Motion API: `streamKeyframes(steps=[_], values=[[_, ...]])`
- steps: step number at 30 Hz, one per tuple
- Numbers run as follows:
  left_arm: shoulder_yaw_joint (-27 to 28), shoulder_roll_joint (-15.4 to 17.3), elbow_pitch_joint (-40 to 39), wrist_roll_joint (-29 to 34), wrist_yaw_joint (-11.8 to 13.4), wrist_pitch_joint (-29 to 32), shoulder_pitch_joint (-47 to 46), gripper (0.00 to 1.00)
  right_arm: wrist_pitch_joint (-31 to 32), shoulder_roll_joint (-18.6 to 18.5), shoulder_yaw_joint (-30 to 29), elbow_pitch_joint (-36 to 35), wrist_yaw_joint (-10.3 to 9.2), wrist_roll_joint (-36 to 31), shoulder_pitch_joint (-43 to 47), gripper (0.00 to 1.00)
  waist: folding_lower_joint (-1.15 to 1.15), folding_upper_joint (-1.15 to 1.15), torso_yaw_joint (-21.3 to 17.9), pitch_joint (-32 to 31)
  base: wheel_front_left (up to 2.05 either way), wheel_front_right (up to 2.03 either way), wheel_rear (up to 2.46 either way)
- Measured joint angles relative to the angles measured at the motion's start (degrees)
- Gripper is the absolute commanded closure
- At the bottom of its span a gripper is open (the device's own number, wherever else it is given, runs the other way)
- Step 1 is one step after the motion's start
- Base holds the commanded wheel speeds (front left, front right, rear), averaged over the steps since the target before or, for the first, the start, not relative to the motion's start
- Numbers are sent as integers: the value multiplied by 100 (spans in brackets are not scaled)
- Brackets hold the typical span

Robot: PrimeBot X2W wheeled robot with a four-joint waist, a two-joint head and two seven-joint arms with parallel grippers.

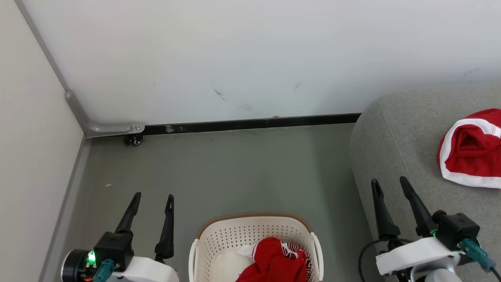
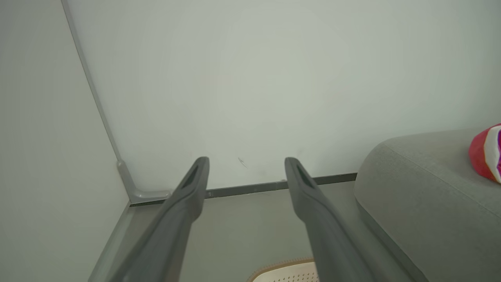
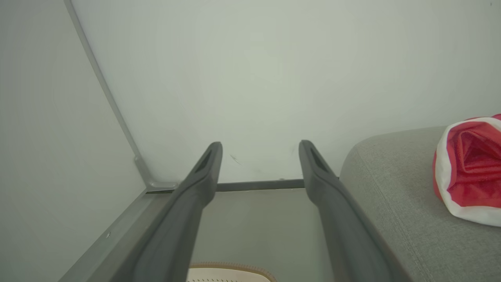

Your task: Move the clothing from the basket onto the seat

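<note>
The cream basket (image 1: pixel 219 239) with a brown rim stands on the floor at the bottom middle of the head view, with red clothing (image 1: pixel 276 262) bunched inside it. Another red garment with white trim (image 1: pixel 471 147) lies on the grey seat (image 1: pixel 399 133) at the right. My left gripper (image 1: pixel 153 197) hangs open to the left of the basket with nothing between its fingers. My right gripper (image 1: pixel 389 182) is open too, over the seat's front edge, right of the basket. The wrist views show the left gripper (image 2: pixel 246 161), right gripper (image 3: pixel 260 145), basket rim (image 2: pixel 282 265), seat (image 3: pixel 391 203) and garment (image 3: pixel 465 172).
A pale wall (image 1: pixel 235 58) with a dark baseboard (image 1: pixel 250 124) closes the back. A side panel (image 1: pixel 27 156) stands at the left, with a grey corner bracket and small caster (image 1: pixel 135 140). Grey floor (image 1: pixel 235 172) lies between wall and basket.
</note>
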Motion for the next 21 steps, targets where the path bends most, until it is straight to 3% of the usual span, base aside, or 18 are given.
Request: streamKeyframes(steps=[21], values=[[36, 14, 138, 22, -16, -16, -3, 0, 0, 105, -250, -657, 0, -116, 546, 0, 0, 0, 30, 121, 0, 0, 0]])
